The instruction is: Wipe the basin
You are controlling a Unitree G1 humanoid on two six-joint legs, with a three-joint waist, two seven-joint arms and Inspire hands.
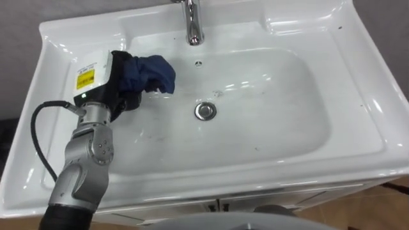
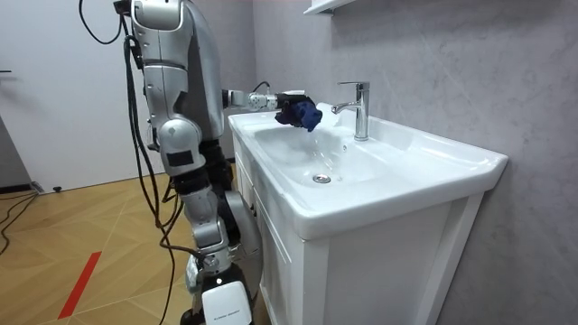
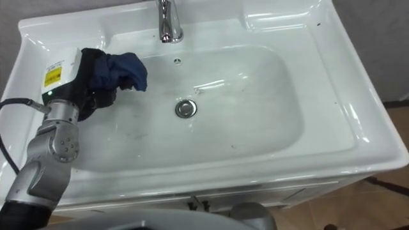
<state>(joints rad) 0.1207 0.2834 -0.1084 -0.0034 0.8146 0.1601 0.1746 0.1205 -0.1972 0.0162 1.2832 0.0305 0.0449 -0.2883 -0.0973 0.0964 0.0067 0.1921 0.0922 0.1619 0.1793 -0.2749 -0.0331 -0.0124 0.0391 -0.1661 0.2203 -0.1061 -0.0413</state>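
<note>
Yellow label w/ dark print on the white back of the left hand (image 1: 117,82); print too small to read. No other writing legible. L arm comes in from approx 7 o'clock of the eye views, forearm angled up toward 12, wrist over the basin's (image 1: 275,121) left slope. The hand's dark fingers are curled into a bunched dark-blue cloth (image 1: 156,72) and grip it. Cloth sits at approx 10 o'clock from the drain (image 1: 205,110), near the left wall of the bowl, below and left of the faucet (image 1: 193,25), which stands at 12 o'clock. Room view: cloth held about rim height, arm stretched roughly level, robot standing upright at the front of the white cabinet (image 2: 361,271), on the room view's left.
</note>
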